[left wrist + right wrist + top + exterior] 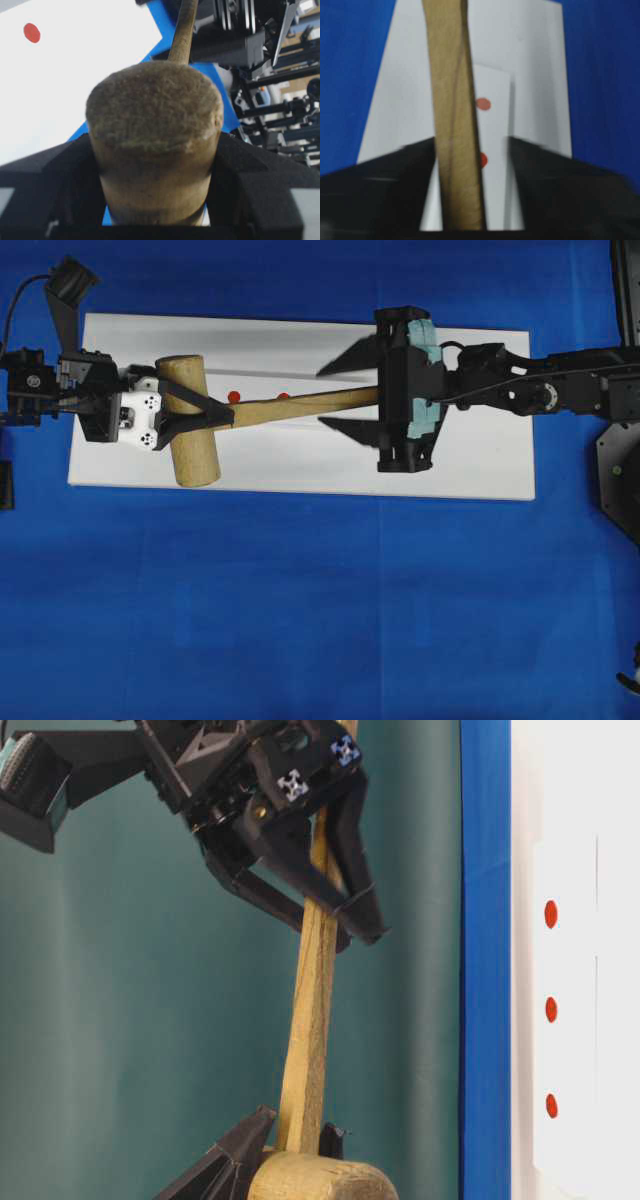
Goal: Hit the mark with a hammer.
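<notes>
Above the flat white board [300,475] on the blue cloth, the light-brown wooden hammer [190,420] with its fat round head hangs in the air between two black robot arms. The left gripper [205,410] squeezes the handle right beside the head from both sides. On the right, the right gripper [345,395] has its two fingers around the far end of the long handle; they look blurry and I cannot tell if they pinch it yet. Small red dots [233,396] sit on the board under the handle. This looks like a hand-over. Next, I think the right gripper must grip hard, the left one let go, then swing down on a dot.
</notes>
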### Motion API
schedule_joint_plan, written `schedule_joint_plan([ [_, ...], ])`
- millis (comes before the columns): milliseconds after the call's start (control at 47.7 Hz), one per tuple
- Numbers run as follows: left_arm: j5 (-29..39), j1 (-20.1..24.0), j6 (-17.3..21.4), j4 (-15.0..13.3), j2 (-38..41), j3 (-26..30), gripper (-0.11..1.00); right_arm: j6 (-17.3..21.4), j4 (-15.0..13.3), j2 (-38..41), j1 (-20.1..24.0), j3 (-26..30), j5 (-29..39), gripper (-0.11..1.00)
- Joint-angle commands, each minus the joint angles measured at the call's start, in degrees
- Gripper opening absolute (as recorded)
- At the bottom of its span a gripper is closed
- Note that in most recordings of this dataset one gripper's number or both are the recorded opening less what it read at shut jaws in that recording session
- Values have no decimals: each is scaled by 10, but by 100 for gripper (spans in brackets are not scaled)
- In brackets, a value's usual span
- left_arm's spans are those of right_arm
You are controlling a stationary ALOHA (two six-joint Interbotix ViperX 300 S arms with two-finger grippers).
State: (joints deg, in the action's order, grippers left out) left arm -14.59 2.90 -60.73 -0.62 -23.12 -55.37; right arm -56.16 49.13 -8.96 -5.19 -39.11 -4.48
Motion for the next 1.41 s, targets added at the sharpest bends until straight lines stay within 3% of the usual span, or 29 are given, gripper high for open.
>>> schedule_joint_plan([
  [0,-4,-4,0,1,-10,14,44,-1,-6,-4,0,16,0,29],
  [105,-4,-4,10,2,-10,14,44,-1,-9,-4,0,16,7,8],
  [252,-4,-4,33,3,-6,17,44,-1,-9,-4,1,16,15,8],
  [587,3,-5,7,-1,-10,19,45,1,-8,-4,1,16,15,8],
  [839,14,-4,11,-1,-10,20,45,3,-8,-4,1,17,16,8],
  [881,14,-4,11,-1,-10,21,51,4,-8,-4,1,17,16,8],
  [1028,14,-3,13,-1,-11,20,88,7,-5,-6,1,16,16,8],
  [1385,54,2,13,0,-45,-8,83,9,21,-43,1,-18,15,8],
])
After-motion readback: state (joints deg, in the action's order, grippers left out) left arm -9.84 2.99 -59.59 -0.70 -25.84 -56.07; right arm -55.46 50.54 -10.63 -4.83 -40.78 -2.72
